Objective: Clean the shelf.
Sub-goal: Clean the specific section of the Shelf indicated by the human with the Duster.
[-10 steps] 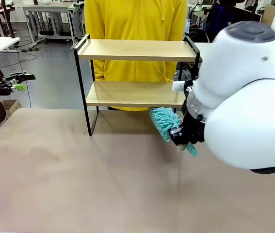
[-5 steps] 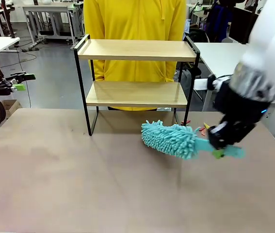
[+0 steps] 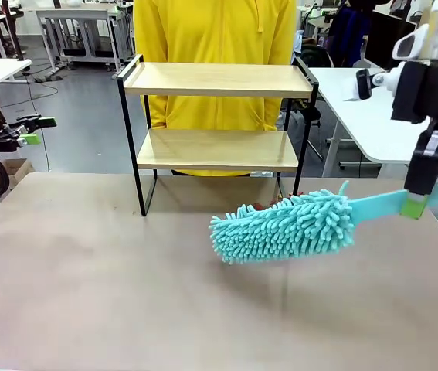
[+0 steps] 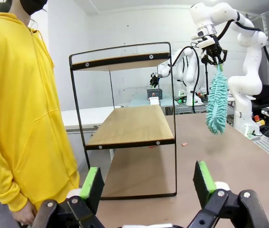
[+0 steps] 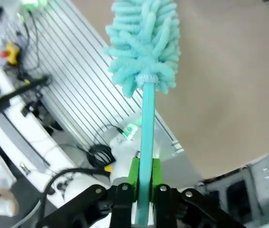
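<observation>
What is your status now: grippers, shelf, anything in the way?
Right gripper shut on teal duster, held above table, short of shelf. Left gripper open, empty. Person stands close behind shelf.

text: none can be read in any view
shelf (image 3: 217,79): no print legible on its boards or frame
duster (image 3: 284,228): no brand or label legible (the handle looks plain teal in the right wrist view)
numbers and signs: none legible (the gear far off in the left wrist view is too small to make out)
</observation>
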{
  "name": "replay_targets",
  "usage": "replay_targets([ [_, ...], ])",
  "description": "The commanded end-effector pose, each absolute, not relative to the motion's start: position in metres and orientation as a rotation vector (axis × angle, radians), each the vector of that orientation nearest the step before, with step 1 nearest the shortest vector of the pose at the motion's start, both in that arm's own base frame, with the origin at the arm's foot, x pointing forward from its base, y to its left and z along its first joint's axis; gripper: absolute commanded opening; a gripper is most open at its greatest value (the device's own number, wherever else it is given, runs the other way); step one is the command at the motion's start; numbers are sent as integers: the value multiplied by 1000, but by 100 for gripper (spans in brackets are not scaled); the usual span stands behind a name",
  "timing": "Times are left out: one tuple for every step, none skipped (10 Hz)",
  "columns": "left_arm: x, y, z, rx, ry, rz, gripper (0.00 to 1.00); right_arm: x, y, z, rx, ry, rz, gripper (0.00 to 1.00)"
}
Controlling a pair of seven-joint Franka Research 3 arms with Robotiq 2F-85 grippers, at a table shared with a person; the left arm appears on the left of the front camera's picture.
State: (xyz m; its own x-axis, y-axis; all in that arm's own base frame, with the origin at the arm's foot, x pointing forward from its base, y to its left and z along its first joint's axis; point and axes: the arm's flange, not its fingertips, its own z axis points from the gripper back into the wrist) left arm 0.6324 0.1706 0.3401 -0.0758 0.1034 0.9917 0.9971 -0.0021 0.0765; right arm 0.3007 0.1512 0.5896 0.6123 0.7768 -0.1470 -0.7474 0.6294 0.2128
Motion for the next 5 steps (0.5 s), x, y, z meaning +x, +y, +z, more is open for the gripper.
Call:
replay_targets([
  [631,170,343,-1246,-1340,-1218,100,327,131,606,117,249,942,13],
  [631,170,343,-1246,-1340,-1218,100,329,122,611,118,254,969,13],
  [631,170,343,-1246,-1340,-1218,100,327,114,615,103,247,994,13],
  [631,170,343,-1246,-1340,-1218,100,324,110,617,122,229,998,13],
  [631,170,343,-1246,-1340,-1218,100,320,108,617,128,215,1004,13],
])
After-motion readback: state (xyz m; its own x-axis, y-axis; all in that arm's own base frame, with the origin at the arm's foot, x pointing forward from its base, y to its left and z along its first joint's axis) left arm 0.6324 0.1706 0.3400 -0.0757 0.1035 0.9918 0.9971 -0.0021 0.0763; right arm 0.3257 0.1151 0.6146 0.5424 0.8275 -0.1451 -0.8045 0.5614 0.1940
